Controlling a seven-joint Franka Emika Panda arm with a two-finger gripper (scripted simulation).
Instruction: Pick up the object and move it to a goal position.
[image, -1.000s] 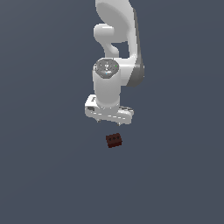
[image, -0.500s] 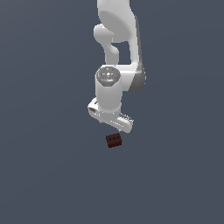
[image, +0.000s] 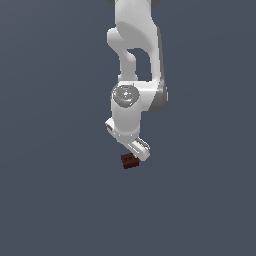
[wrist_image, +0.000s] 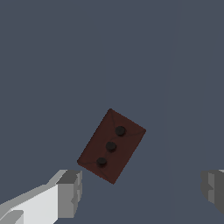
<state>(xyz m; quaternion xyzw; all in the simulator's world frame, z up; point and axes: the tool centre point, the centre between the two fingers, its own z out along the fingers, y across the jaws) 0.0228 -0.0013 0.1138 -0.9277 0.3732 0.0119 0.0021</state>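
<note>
Red-brown block (wrist_image: 111, 145), three dark holes, lying flat, askew.

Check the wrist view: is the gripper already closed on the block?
No. The gripper is open, its fingers wide apart, and the block lies untouched beyond them, not between the pads.

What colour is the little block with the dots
Dark red-brown block, three dark dots; clearest in the wrist view.

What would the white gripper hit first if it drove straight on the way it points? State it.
Probably the small dark red-brown rectangular block: it lies just ahead of the open white gripper, though off-centre, nearer one finger. That finger may touch first; depth is unclear.
</note>
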